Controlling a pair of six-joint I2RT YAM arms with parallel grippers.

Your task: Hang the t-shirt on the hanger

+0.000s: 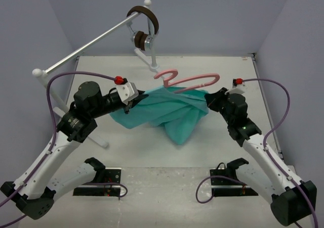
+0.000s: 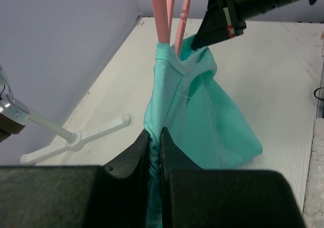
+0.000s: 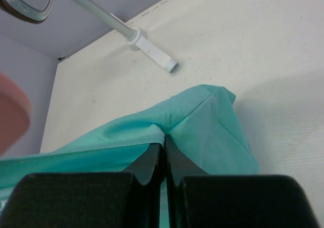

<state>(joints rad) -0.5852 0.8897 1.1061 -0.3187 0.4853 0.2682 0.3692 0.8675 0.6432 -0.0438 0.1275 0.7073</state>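
The teal t-shirt (image 1: 167, 111) hangs stretched between my two grippers above the table, its lower part sagging to the table. The pink hanger (image 1: 190, 81) sits at the shirt's upper edge, its lower part tucked into the fabric and its hook (image 1: 164, 75) pointing left. My left gripper (image 1: 135, 100) is shut on the shirt's left edge; in the left wrist view the fabric (image 2: 192, 117) is pinched between the fingers (image 2: 132, 154), with the hanger (image 2: 164, 15) beyond. My right gripper (image 1: 210, 100) is shut on the shirt's right edge, the cloth (image 3: 202, 122) bunched at its tips.
A silver rail (image 1: 91, 43) on a white stand (image 1: 96, 137) runs along the back left. Brown headphones (image 1: 144, 23) hang at its far end over a white foot (image 1: 149, 61). The stand's foot shows in the left wrist view (image 2: 81, 137).
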